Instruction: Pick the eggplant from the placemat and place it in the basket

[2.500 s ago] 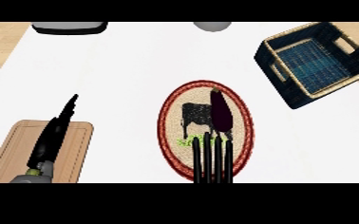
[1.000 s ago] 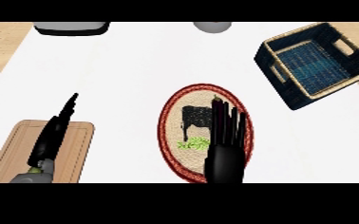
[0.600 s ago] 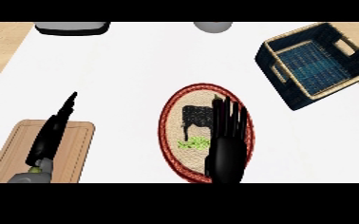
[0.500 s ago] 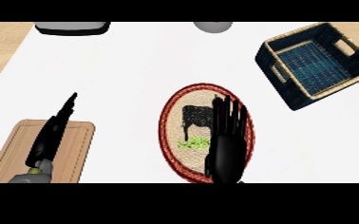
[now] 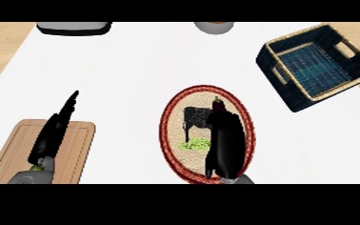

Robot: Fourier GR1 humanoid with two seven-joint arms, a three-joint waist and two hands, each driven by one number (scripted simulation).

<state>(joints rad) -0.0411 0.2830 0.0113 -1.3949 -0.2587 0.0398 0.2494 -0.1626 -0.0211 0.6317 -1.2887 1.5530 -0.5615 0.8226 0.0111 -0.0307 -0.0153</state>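
The dark purple eggplant [image 5: 218,107] lies upright on the oval placemat [image 5: 173,124], which has a red rim and a black cow picture. Only the eggplant's stem end pokes out beyond my right hand [image 5: 226,145]. That hand covers the rest of it, with fingers curled round its body. The dark blue woven basket [image 5: 278,71] stands at the far right, well apart from the mat and holding nothing. My left hand [image 5: 53,132] rests open over the wooden board at the lower left, fingers pointing away.
A wooden cutting board [image 5: 77,148] lies at the lower left under my left hand. A dark tray [image 5: 74,27] and a grey round vessel [image 5: 214,27] sit along the far edge. White counter lies between the placemat and the basket.
My right hand's straight fingers have curled down round the eggplant, and the eggplant's stem end now shows beyond them. The left hand has not moved.
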